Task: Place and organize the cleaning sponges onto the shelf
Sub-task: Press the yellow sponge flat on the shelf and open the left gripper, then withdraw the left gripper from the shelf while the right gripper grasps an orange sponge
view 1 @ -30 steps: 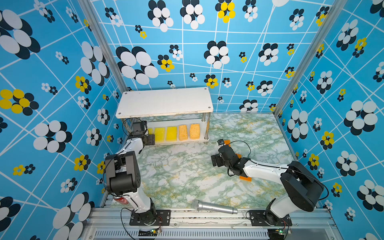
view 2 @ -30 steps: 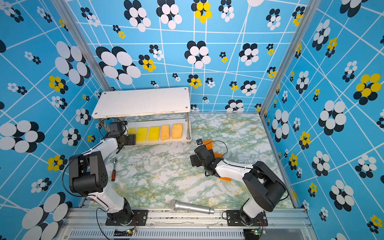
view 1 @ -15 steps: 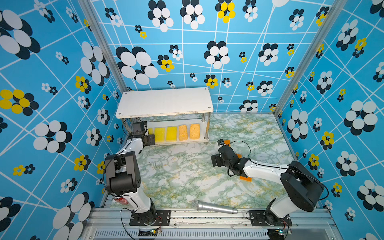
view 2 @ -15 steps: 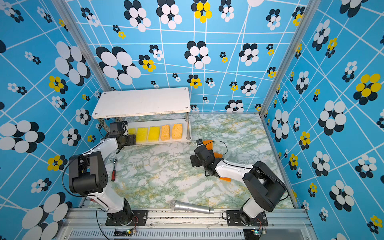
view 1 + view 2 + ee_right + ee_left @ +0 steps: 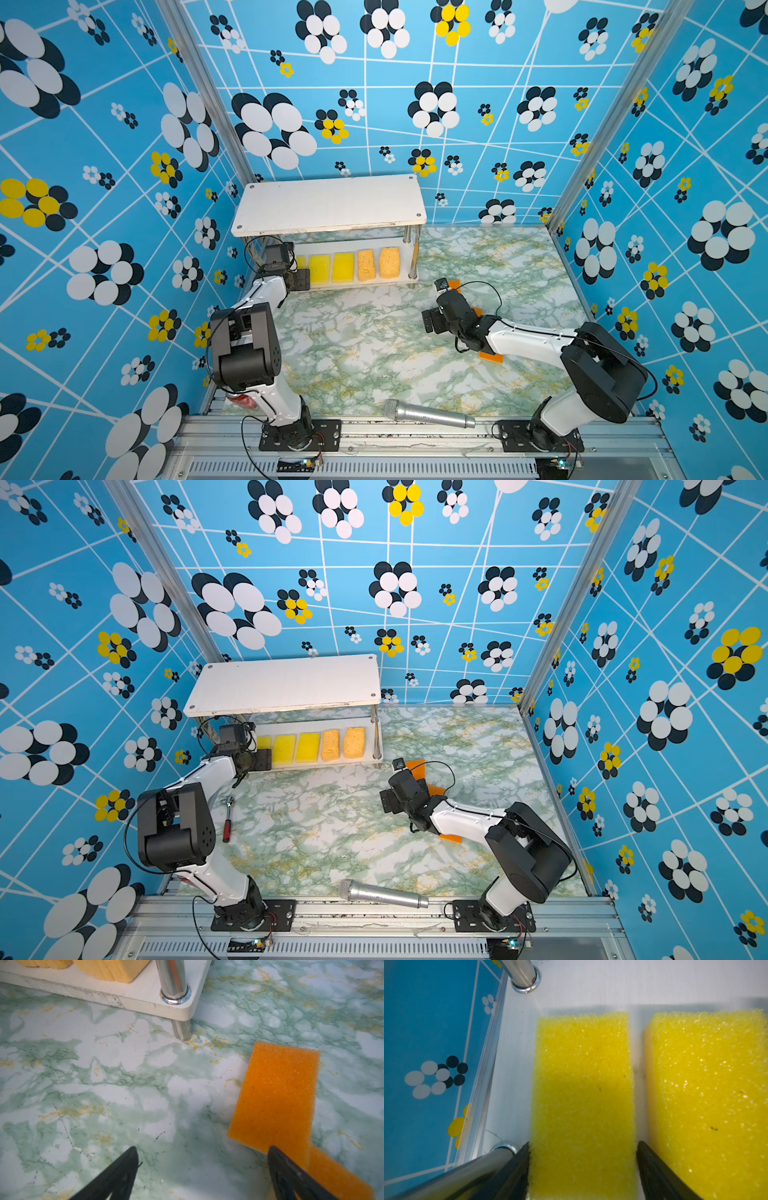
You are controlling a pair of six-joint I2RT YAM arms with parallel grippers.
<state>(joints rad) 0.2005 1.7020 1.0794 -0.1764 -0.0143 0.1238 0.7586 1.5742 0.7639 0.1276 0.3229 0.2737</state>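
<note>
The shelf stands at the back left. On its lower board lie yellow sponges and two tan sponges. My left gripper reaches in at the board's left end. It is open around the end yellow sponge, which rests flat beside another yellow sponge. My right gripper hangs open and empty over the table. Beside it an orange sponge overlaps a second orange sponge. A third orange sponge shows under that arm.
A silver microphone lies near the front rail. A red-handled tool lies by the left arm. A chrome shelf leg and the blue wall stand close to my left gripper. Another shelf leg is ahead of the right gripper.
</note>
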